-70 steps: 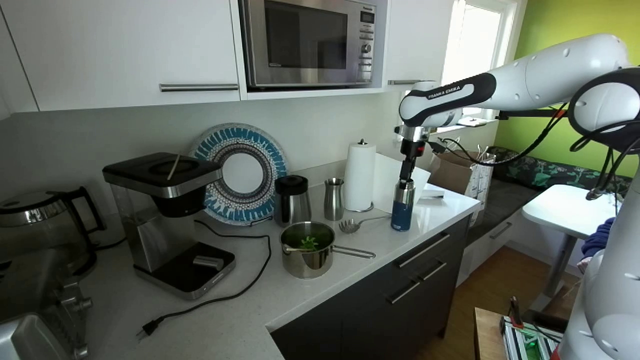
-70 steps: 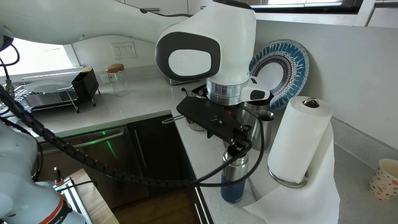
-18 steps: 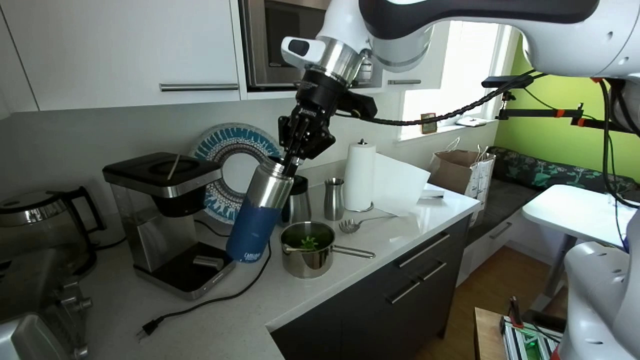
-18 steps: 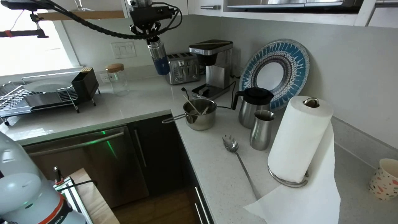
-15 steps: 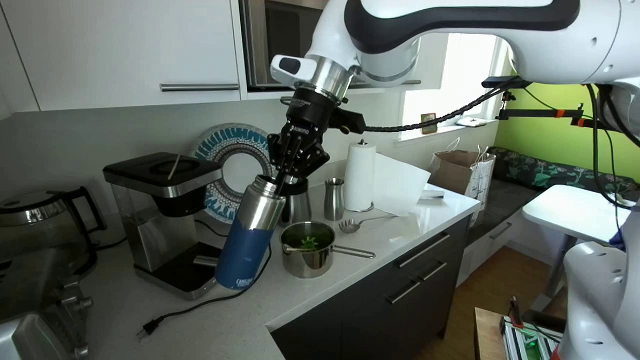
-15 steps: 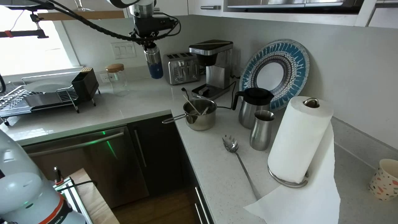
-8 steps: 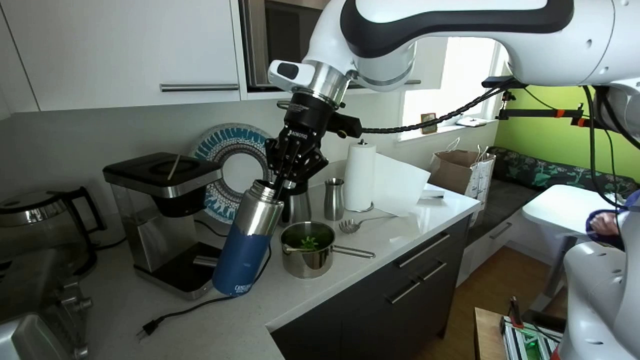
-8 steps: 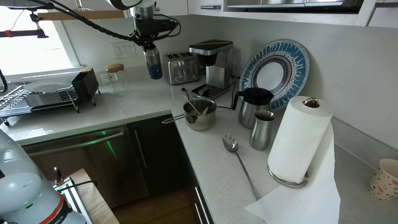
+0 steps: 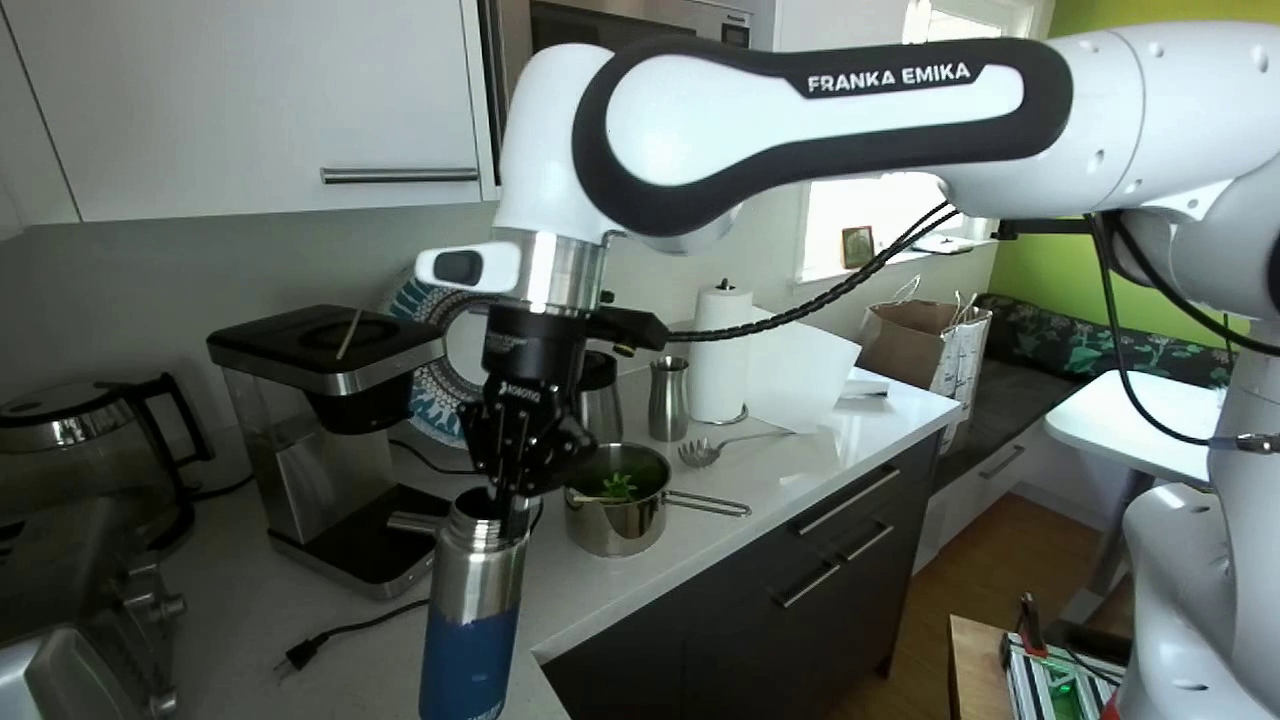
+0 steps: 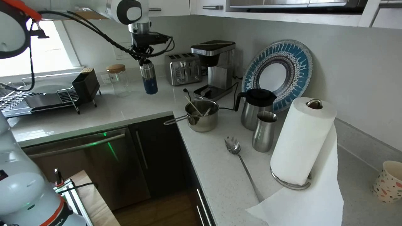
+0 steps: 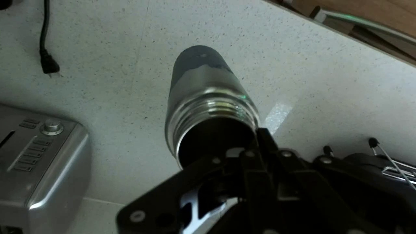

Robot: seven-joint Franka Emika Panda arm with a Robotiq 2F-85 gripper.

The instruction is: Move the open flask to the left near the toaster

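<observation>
At the left of an exterior view the dish rack (image 10: 44, 100) is sitting on the counter (image 10: 138, 105); I'm judging a tangle there unlikely unless the arm (image 9: 720, 120) is swinging wide.

Next, the cork-lidded jar (image 10: 117, 82) is standing near the open flask (image 10: 149, 78), and a careless sideways drift would be knocking that glass over first.

In the middle is the part I'm watching hardest. The gripper (image 9: 510, 508) is pinching the flask by one patch of rim, one fingertip (image 11: 267, 139) pressing outside and the other apparently reaching into the mouth. The flask is hanging below, leaning a little, between jar and toaster (image 10: 184, 70); its base is clear of the counter. On so small a hold I'm expecting any bump to be swivelling it, and with no lid, anything inside would be spilling, though the mouth is showing only black. If the jaws are parting while it's leaning, it's dropping or toppling; if the inner finger is dragging on the rim afterwards, it's hauling everything over.

Rightward, a swing would be clanging into the toaster. Beyond, a black plug (image 10: 187, 91) is lying on the counter, and a base landing on its cord (image 11: 46, 16) would be rocking. Last, the steel pot (image 10: 202, 119) is resting apart, its handle inviting a snag.
</observation>
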